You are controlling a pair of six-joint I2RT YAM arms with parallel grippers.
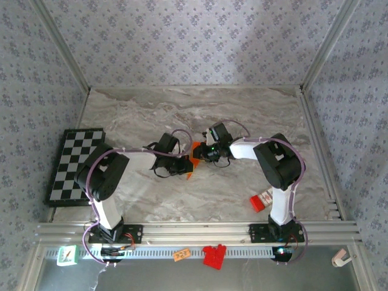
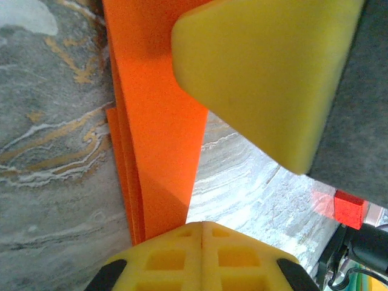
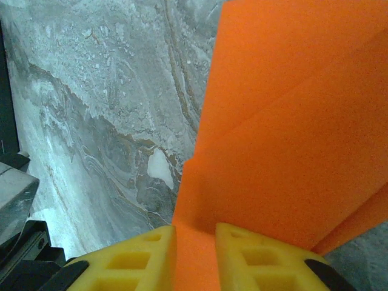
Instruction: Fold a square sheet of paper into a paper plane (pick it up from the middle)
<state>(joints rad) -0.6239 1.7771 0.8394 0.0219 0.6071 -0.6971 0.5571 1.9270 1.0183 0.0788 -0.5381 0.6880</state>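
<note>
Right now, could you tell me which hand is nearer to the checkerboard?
Left. The left hand sits to the checkerboard's right; the right hand lies farther right, beyond the orange paper.

Paper plane (image 1: 194,161) mostly hidden overhead between left pincer (image 1: 185,163) and right pincer (image 1: 204,153).

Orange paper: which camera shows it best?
The right wrist camera: the orange paper looks big there, with clear fold lines. The left wrist camera shows a narrow strip partly hidden by a yellow pad. From above it's a tiny orange bit.
</note>
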